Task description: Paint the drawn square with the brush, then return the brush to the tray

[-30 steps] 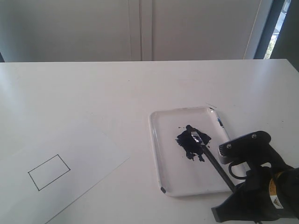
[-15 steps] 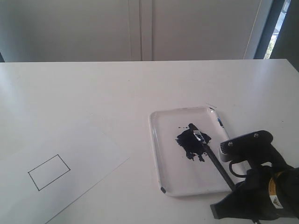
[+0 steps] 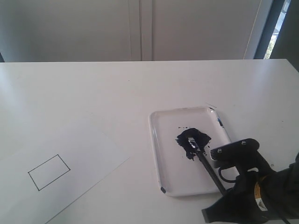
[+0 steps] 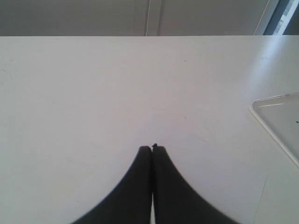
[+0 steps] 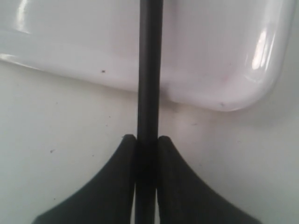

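- One brush [image 3: 208, 167] slants across the tray [image 3: 164, 154]. Its wet tip sits in the dark paint puddle [image 3: 202, 137], and its handle runs back toward the near right.
- There is one tray, one paper sheet [image 3: 84, 154] and one drawn square [image 3: 49, 172], not painted yet.
- The right claw [image 5: 147, 140] pinches the brush handle just off the tray's edge.
- The left claw [image 4: 152, 148] is pressed together, holding nothing, over the table [image 4: 93, 93].

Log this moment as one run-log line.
right gripper: shut on brush | brush: tip in paint puddle, tray | drawn square: unpainted | left gripper: shut, empty
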Controlling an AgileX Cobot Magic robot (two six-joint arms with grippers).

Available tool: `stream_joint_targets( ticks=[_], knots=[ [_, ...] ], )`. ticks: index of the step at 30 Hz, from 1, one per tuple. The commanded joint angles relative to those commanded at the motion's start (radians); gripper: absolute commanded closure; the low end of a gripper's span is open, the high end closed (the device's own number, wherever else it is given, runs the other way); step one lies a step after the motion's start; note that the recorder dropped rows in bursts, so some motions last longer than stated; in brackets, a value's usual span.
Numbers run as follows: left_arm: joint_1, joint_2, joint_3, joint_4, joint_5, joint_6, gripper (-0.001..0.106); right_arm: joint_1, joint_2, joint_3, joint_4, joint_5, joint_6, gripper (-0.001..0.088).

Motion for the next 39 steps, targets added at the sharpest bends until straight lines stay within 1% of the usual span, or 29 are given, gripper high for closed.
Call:
stream_joint_targets(
  ticks=[7, 9, 12, 16, 19, 30, 32, 34, 35, 39],
  knots=[
    [0.0, 0.0, 0.0, 0.0, 0.0, 0.0, 0.105, 0.0, 0.009, 0.0, -0.005, -0.023, 0.0, 0.0868],
    [0.0, 0.0, 0.0, 0.0, 0.0, 0.0, 0.105, 0.0, 0.009, 0.0, -0.025, -0.02, 0.0, 0.0865],
    [0.0, 0.0, 0.0, 0.0, 0.0, 0.0, 0.105, 0.0, 0.009, 0.0, -0.032, -0.02, 0.0, 0.0802],
    [0.0, 0.0, 0.0, 0.0, 0.0, 0.0, 0.105, 0.0, 0.009, 0.0, -0.032, -0.02, 0.0, 0.0671],
    [0.0, 0.0, 0.0, 0.0, 0.0, 0.0, 0.105, 0.0, 0.009, 0.0, -0.036, -0.02, 0.0, 0.0647],
    [0.0, 0.0, 0.0, 0.0, 0.0, 0.0, 0.105, 0.0, 0.009, 0.0, -0.047, -0.023, 0.005, 0.0653],
    [0.0, 0.0, 0.0, 0.0, 0.0, 0.0, 0.105, 0.0, 0.009, 0.0, -0.047, -0.024, 0.011, 0.0708],
    [0.0, 0.0, 0.0, 0.0, 0.0, 0.0, 0.105, 0.0, 0.009, 0.0, -0.047, -0.024, 0.011, 0.0805],
    [0.0, 0.0, 0.0, 0.0, 0.0, 0.0, 0.105, 0.0, 0.009, 0.0, -0.047, -0.024, 0.011, 0.0868],
    [0.0, 0.0, 0.0, 0.0, 0.0, 0.0, 0.105, 0.0, 0.009, 0.0, -0.047, -0.02, 0.012, 0.0868]
  ],
)
